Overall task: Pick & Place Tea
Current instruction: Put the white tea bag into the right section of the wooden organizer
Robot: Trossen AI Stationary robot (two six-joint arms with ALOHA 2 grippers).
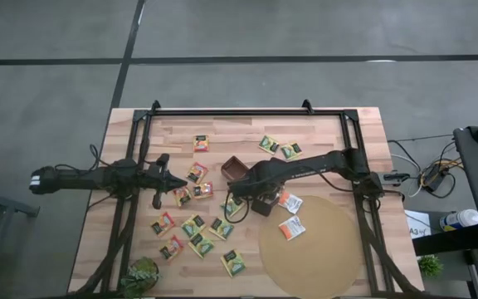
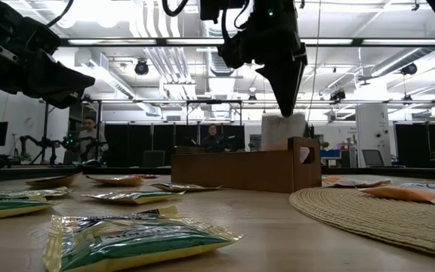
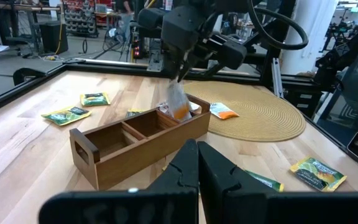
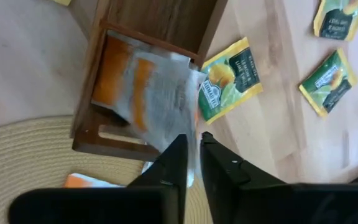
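White-and-orange tea sachet point(image 4: 143, 93) hanging from right gripper point(image 4: 193, 144) over wooden box point(image 3: 138, 140), fingers barely parted, letting go of its edge, left gripper point(image 3: 197, 163) shut at nine o'clock.

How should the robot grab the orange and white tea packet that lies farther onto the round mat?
It lies flat, so come straight down from above and pinch one edge of the sachet; the woven mat probably gives a little underneath. The right gripper, letting go of another sachet above the wooden box, is nearest; the left gripper waits shut.
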